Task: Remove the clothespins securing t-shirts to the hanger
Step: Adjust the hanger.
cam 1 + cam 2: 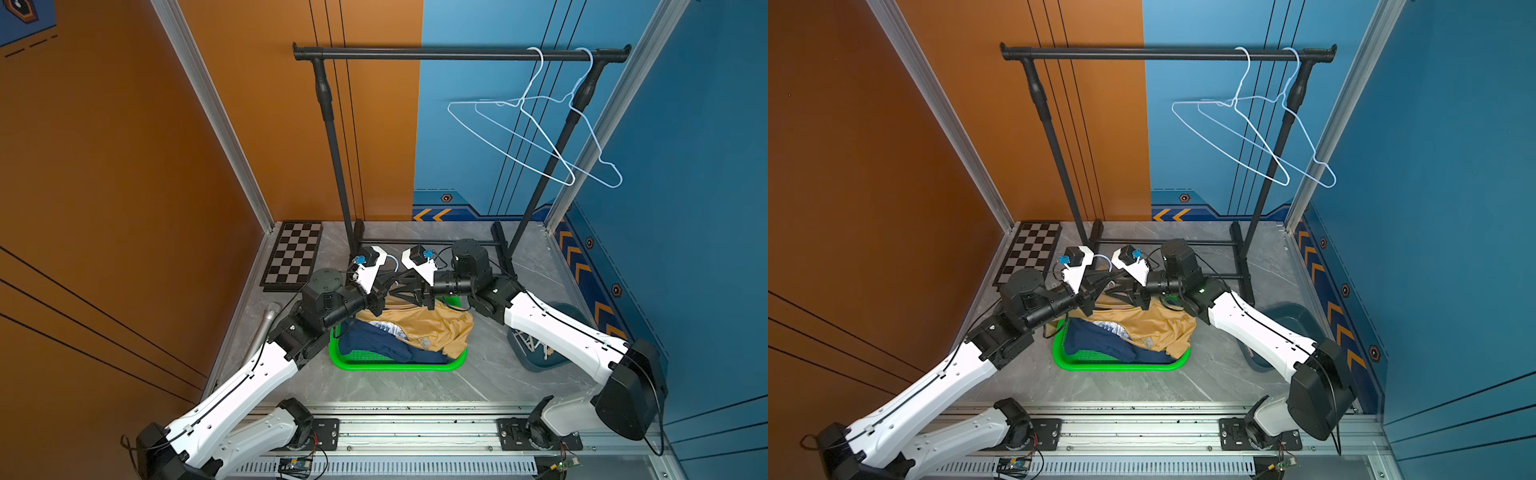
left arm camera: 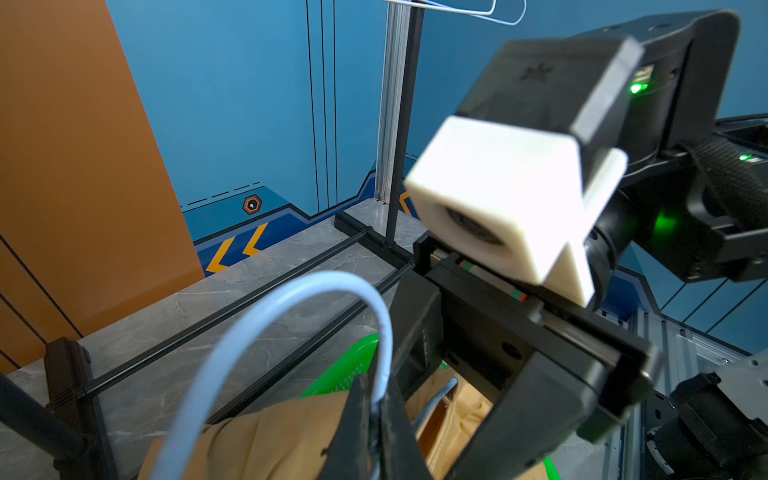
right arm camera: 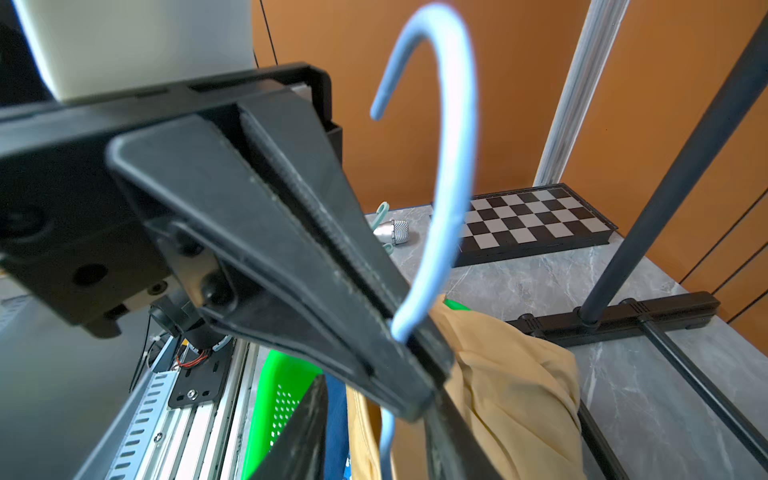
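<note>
A mustard-yellow t-shirt [image 1: 432, 328] and a navy t-shirt [image 1: 374, 340] lie heaped in the green basket [image 1: 395, 366]. A pale blue hanger [image 2: 316, 286] sticks up out of the mustard collar. My left gripper [image 2: 377, 399] is shut on the hanger's wire just under its hook. My right gripper [image 3: 382, 440] faces it from the other side, its jaws apart with the hanger [image 3: 453, 166] wire and collar between them. Several pale clothespins [image 1: 530, 343] lie in a dark blue tub. A pale green clothespin [image 3: 382, 209] lies by the microphone.
A black clothes rail [image 1: 457, 54] stands behind the basket, with two bare white hangers [image 1: 540, 137] at its right end. A checkerboard [image 1: 295, 255] and a silver microphone [image 1: 266, 320] lie to the left. The blue tub [image 1: 540, 363] sits under my right arm.
</note>
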Tool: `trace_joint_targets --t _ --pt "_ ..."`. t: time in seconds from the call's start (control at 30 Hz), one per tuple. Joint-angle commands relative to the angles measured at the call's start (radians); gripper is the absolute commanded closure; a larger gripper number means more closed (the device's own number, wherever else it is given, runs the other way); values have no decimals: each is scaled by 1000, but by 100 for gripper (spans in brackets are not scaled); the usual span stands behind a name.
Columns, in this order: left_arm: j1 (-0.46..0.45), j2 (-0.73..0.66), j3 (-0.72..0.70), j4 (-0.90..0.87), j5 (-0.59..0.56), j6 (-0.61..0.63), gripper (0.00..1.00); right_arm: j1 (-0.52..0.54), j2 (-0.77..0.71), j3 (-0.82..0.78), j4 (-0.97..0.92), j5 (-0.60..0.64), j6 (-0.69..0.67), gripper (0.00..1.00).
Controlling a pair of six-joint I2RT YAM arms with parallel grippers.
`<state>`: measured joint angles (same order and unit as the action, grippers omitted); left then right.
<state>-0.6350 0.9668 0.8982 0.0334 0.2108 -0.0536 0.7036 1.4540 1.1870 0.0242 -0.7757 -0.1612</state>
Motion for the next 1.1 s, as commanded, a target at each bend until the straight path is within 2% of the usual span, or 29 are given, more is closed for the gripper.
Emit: trace_joint_targets --t 0.0,0.1,0.2,0.3,0.43,0.7,0.8,0.97,1.07 --pt "10 -8 32 31 26 -17 100 20 20 38 -21 -24 -7 67" --pt "10 -11 30 31 26 -18 100 20 29 36 18 -44 25 71" --pt "11 -15 27 31 21 -17 100 21 37 46 16 -54 29 81" --pt "14 -24 22 23 13 -16 89 18 36 57 -25 -50 4 90" --pt "23 -43 14 -4 7 -5 68 12 26 64 -73 -47 -34 100" --pt "55 -117 16 -161 12 53 49 5 7 69 -108 -57 -65 100" --pt "88 -165 24 -254 27 93 41 -30 -1 84 -150 -65 -109 100" --pt "176 -229 52 -381 120 163 29 -24 -45 94 -213 -59 -249 100" --pt "226 -243 79 -446 193 202 25 -8 -88 94 -262 1 -381 100"
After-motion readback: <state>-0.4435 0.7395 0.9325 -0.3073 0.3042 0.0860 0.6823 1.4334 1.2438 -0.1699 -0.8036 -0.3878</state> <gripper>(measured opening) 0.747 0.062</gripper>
